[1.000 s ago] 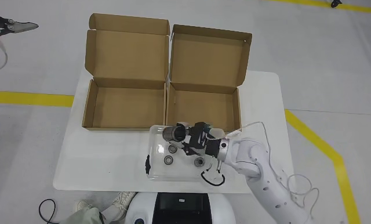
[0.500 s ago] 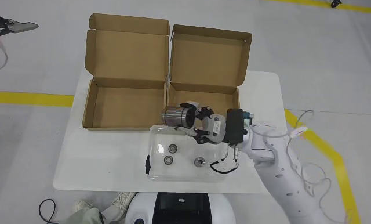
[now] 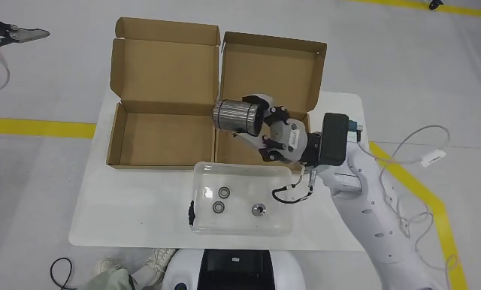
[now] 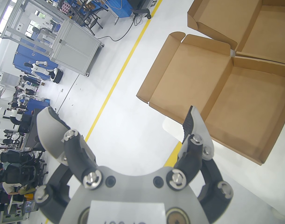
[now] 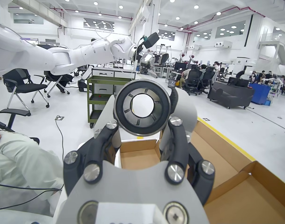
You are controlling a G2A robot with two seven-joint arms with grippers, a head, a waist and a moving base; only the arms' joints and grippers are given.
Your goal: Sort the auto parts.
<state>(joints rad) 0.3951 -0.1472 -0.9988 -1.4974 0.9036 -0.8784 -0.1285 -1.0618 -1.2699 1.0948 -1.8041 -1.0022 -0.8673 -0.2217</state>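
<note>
Right gripper [image 3: 259,119] clamped on a large cylindrical bearing [image 3: 234,115], above the right cardboard box [image 3: 233,147]. Left gripper [image 4: 119,117] spread wide, holding nothing.

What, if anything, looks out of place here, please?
Nothing stands out: the left box and right box sit open side by side, three small parts lie in the clear tray, and the right gripper holds the large bearing above them.

No readable text; white label [image 4: 127,212] on left gripper [image 4: 120,117] cut off, illegible
</note>
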